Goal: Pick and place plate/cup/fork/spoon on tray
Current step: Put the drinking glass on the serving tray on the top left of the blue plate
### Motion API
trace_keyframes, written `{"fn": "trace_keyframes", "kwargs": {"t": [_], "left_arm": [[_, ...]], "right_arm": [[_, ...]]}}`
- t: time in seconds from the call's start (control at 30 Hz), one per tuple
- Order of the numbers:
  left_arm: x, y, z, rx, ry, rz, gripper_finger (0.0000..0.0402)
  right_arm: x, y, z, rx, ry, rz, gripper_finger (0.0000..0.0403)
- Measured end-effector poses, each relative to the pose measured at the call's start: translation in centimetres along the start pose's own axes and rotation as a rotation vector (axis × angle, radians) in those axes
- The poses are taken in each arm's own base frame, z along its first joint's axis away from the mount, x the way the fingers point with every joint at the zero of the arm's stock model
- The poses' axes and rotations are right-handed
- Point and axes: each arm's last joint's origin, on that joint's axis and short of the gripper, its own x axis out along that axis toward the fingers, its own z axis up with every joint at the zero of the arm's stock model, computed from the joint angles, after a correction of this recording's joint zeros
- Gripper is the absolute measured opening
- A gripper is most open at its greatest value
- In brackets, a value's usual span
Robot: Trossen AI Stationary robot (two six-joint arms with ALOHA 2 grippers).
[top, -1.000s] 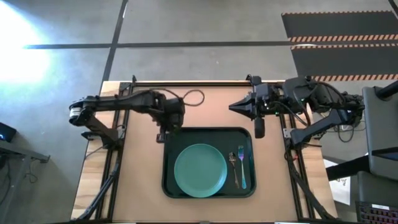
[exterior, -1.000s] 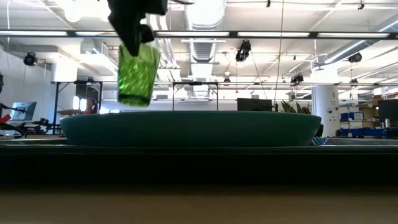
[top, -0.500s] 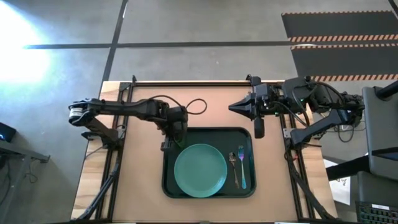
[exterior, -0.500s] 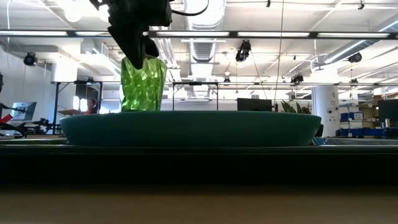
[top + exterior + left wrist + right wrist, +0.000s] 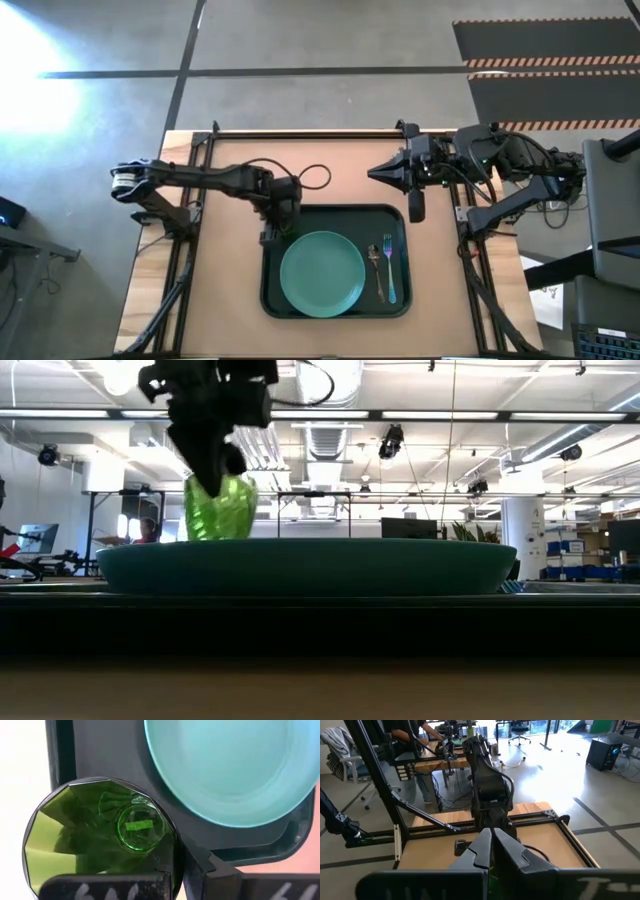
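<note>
My left gripper (image 5: 280, 208) is shut on the olive-green cup (image 5: 220, 510) over the far-left corner of the dark green tray (image 5: 398, 300). The cup stands upright; the gripper hides it in the high view, and the plate hides its lower part in the low view. The teal plate (image 5: 322, 273) lies on the tray's floor, with the dark spoon (image 5: 376, 266) and the bluish fork (image 5: 389, 272) to its right. My right gripper (image 5: 374, 173) is shut and empty, waiting above the table beyond the tray's far-right corner. My left gripper pinches the cup's wall at its rim (image 5: 171, 851), one finger inside the cup (image 5: 159, 871) and one outside (image 5: 202, 866). The fingers come from above, pointing down. The cup is upright below them; whether its base touches the tray, I cannot tell.
The plate (image 5: 225, 765) lies close beside the cup on the tray floor (image 5: 110, 750). Black frame rails (image 5: 300, 134) run along the table's far and side edges. Bare wooden table (image 5: 225, 270) lies left of the tray.
My left gripper has moved toward the table's near and right edges and down, carrying the cup over the tray's far-left corner. The cup, slightly tilted and higher before, now stands upright and lower, its bottom sunk behind the plate in the low view.
</note>
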Motion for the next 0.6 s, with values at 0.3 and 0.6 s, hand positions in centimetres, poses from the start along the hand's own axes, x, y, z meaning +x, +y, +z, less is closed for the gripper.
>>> {"fn": "trace_keyframes", "kwargs": {"t": [0.3,0.6], "left_arm": [[1.3,0.2,-0.4,0.0,-0.023,0.003,0.0],[1.4,0.3,0.2,0.019,-0.079,0.004,0.0]], "right_arm": [[0.1,0.0,-0.1,-0.002,0.005,0.0,0.0009],[0.6,0.0,-0.8,0.024,0.031,-0.004,0.0009]]}}
